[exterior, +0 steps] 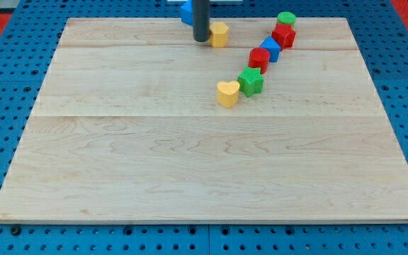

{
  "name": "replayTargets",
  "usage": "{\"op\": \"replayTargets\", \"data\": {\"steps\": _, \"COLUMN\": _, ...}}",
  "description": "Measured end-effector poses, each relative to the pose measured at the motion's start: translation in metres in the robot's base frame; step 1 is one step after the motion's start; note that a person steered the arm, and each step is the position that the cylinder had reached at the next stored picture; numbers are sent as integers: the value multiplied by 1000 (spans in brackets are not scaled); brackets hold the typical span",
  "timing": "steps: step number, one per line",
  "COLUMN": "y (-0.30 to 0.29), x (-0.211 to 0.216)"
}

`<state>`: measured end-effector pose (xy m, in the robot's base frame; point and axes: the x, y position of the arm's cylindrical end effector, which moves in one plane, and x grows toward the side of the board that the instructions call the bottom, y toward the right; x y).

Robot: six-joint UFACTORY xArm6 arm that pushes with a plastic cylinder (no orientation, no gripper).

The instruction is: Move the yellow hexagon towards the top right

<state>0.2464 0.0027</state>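
The yellow hexagon (220, 33) lies near the board's top edge, a little right of centre. My tip (201, 39) stands right against its left side, touching or almost touching it. A blue block (187, 13) sits at the top edge just left of the rod, partly hidden by it; its shape is unclear. A yellow heart (227, 93) lies lower, near the middle of the board.
A diagonal line of blocks runs up to the right: green star (251, 81), red block (258, 58), blue block (270, 49), red block (284, 35), green block (286, 19). The wooden board (119, 163) lies on a blue pegboard.
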Motion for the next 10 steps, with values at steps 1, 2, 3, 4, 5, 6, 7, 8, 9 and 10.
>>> {"op": "replayTargets", "data": {"steps": 1, "y": 18, "x": 0}}
{"op": "replayTargets", "data": {"steps": 2, "y": 21, "x": 0}}
{"op": "replayTargets", "data": {"steps": 3, "y": -31, "x": -12}}
{"op": "replayTargets", "data": {"steps": 4, "y": -89, "x": -54}}
{"op": "replayTargets", "data": {"steps": 5, "y": -88, "x": -55}}
{"op": "replayTargets", "data": {"steps": 6, "y": -84, "x": -55}}
{"op": "replayTargets", "data": {"steps": 7, "y": -60, "x": -53}}
{"op": "replayTargets", "data": {"steps": 8, "y": -38, "x": -53}}
{"op": "replayTargets", "data": {"steps": 9, "y": -31, "x": -53}}
{"op": "replayTargets", "data": {"steps": 10, "y": -78, "x": -33}}
